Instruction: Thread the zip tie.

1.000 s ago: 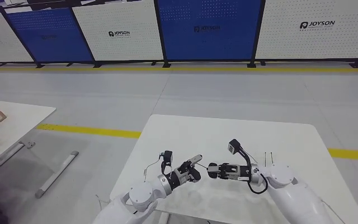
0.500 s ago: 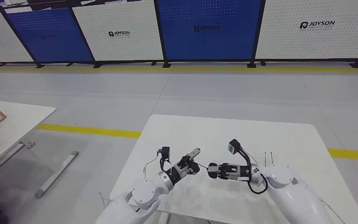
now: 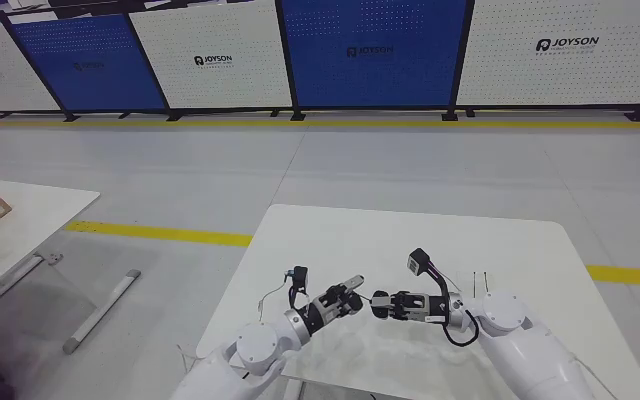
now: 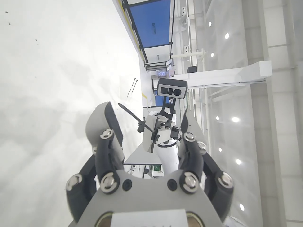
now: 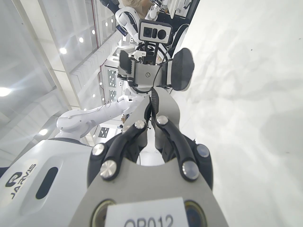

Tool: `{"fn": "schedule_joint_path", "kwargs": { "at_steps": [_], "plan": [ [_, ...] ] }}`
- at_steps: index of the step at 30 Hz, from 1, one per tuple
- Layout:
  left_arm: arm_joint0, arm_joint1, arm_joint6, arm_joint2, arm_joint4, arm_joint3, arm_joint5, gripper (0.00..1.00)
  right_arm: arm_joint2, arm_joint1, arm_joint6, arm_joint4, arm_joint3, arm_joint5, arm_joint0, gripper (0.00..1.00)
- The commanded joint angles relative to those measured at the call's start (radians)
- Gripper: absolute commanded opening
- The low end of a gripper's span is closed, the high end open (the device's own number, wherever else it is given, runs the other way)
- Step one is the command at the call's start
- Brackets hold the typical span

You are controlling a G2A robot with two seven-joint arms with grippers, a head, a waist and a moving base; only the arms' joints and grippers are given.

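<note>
Dropping back from its raised spot of half a second ago, the left claw [image 3: 351,292] sits close in front of the right claw [image 3: 379,303], much as it did a second ago; the right arm has not shifted. Both claws hang over the near half of the white desk [image 3: 420,235], closer to its left edge than its right, with a broad stretch of desk top between them and the far edge. Two spare ties [image 3: 474,283] lie flat just beyond the right forearm, apart from the claws.

The left arm comes in from the near left corner, angled toward the middle, its fingers [image 4: 111,119] spread wide and holding nothing. The right arm lies almost level, pointing toward the left arm, its claw pressed together on the zip tie [image 4: 132,116]. The tie's black strip juts from that grip above the desk, its free tip near one pad of the left claw; whether it touches cannot be told.
</note>
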Motion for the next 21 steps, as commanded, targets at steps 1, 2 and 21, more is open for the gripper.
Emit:
{"fn": "schedule_joint_path", "kwargs": {
  "at_steps": [1,2,21],
  "plan": [
    [0.003,0.0,-0.007,-0.006,-0.004,-0.003,-0.004,0.11,0.0,0.0,0.0,0.0,0.0,0.0,0.0,0.0],
    [0.005,0.0,-0.01,-0.01,-0.004,-0.005,-0.007,0.11,0.0,0.0,0.0,0.0,0.0,0.0,0.0,0.0],
    [0.048,0.008,-0.094,-0.05,0.027,-0.032,-0.039,0.24,0.0,0.0,0.0,0.0,0.0,0.0,0.0,0.0]
  ]
}}
